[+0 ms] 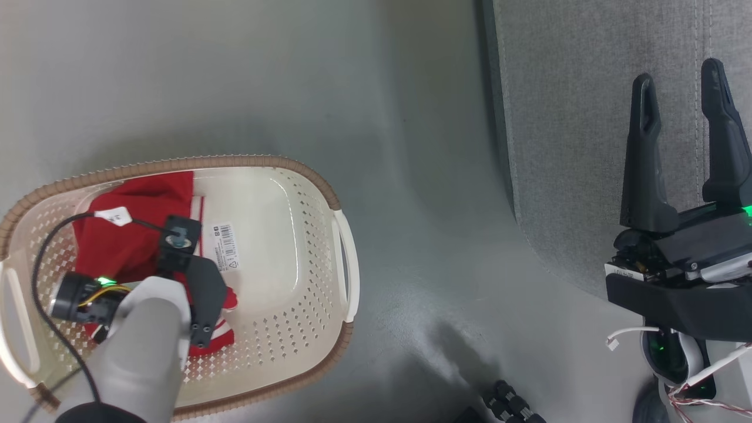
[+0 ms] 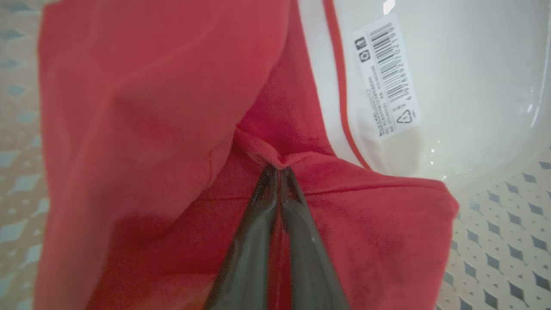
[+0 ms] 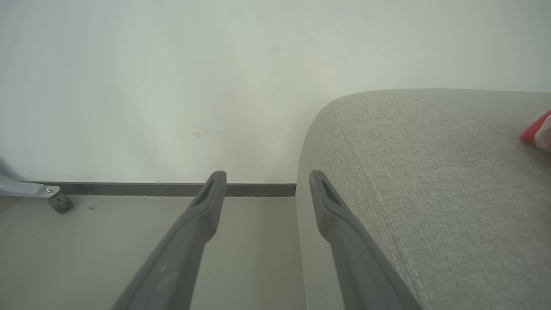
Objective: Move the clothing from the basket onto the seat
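The cream basket with its brown rim stands on the floor at the left. Red clothing with a white panel lies in its left half. My left arm reaches down into the basket, its fingertips hidden there behind the wrist. In the left wrist view my left gripper is shut on a pinched fold of the red clothing, with the basket floor beyond. My right gripper is open over the grey seat, nothing between its fingers. Its own view has my right gripper at the corner of the seat.
A barcode label is stuck on the basket's floor. A red and white scrap lies on the seat at the right edge. A wall, a dark skirting and a caster wheel stand beyond the bare floor between basket and seat.
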Tool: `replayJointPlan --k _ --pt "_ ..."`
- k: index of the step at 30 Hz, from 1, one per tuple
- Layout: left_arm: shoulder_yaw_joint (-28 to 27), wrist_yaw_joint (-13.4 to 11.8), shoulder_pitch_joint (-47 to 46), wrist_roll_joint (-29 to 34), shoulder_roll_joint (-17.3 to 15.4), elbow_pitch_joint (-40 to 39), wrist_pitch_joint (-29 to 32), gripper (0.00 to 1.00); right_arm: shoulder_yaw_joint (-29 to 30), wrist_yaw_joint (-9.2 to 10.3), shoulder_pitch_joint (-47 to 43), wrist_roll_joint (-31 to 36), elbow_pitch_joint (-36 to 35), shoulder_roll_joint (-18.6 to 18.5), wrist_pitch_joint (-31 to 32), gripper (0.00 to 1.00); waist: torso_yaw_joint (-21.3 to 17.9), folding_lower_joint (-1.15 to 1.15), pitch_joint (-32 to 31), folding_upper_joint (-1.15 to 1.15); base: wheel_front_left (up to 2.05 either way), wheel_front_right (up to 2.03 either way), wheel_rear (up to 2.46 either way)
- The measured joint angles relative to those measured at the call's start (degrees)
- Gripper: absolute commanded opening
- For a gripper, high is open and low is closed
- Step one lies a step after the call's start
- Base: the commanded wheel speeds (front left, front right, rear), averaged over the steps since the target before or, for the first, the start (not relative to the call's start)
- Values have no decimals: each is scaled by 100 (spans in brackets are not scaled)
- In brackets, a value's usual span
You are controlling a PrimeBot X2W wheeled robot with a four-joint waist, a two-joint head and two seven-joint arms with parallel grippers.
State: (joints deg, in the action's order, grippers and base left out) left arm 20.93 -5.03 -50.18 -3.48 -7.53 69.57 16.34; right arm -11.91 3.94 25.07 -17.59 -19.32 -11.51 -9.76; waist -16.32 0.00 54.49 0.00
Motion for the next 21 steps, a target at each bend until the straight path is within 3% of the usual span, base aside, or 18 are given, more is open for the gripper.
replayJointPlan --k 5,21 --pt "19 0 1 0 219 -3 -224 0 12 -36 21 0 156 -18 -49 100 65 0 -152 0 0 0 0" --pt "-193 162 387 -405 441 -19 -1165 0 127 -144 24 0 864 -187 -142 100 377 -2 -949 0 0 0 0"
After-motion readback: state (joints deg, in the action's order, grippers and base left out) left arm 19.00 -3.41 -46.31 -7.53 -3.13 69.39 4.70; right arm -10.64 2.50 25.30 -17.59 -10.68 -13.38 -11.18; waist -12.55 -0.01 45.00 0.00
